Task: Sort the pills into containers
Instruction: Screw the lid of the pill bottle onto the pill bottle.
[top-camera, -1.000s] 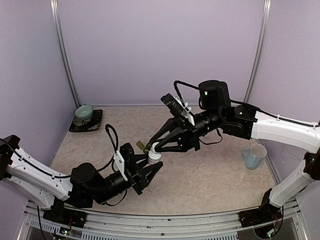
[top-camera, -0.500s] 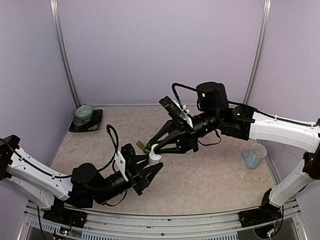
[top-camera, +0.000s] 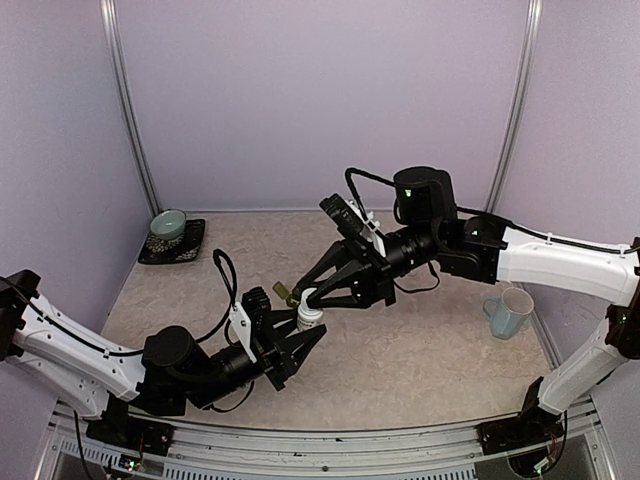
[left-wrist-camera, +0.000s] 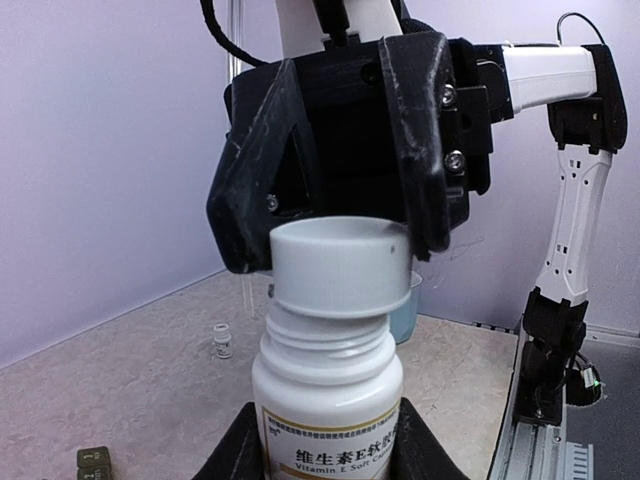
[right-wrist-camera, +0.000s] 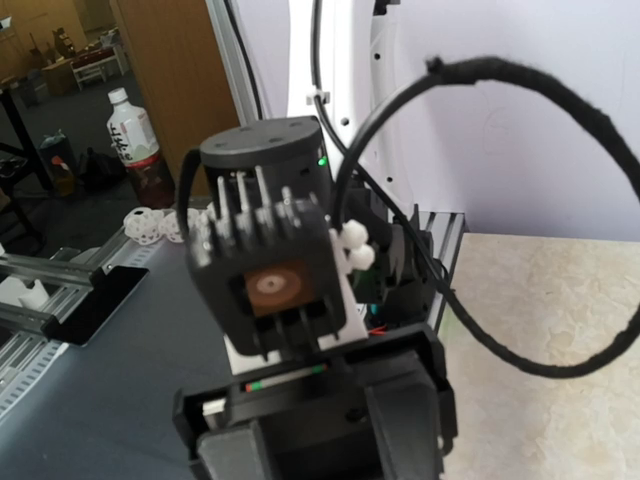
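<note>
A white pill bottle with a gold-edged label stands upright in my left gripper, which is shut on its body. My right gripper reaches in from the right and is shut on the white cap. Its black fingers flank the cap, and bare thread shows below the cap. The dark green containers lie on the table to the left, just behind the bottle. No pills show.
A small white vial stands on the table past the containers. A pale blue mug sits at the right and a pale green bowl on a dark tray at the far left. The right wrist view faces my left wrist camera.
My right arm has shifted slightly down at the cap. The bottle and my left arm have stayed where they were.
</note>
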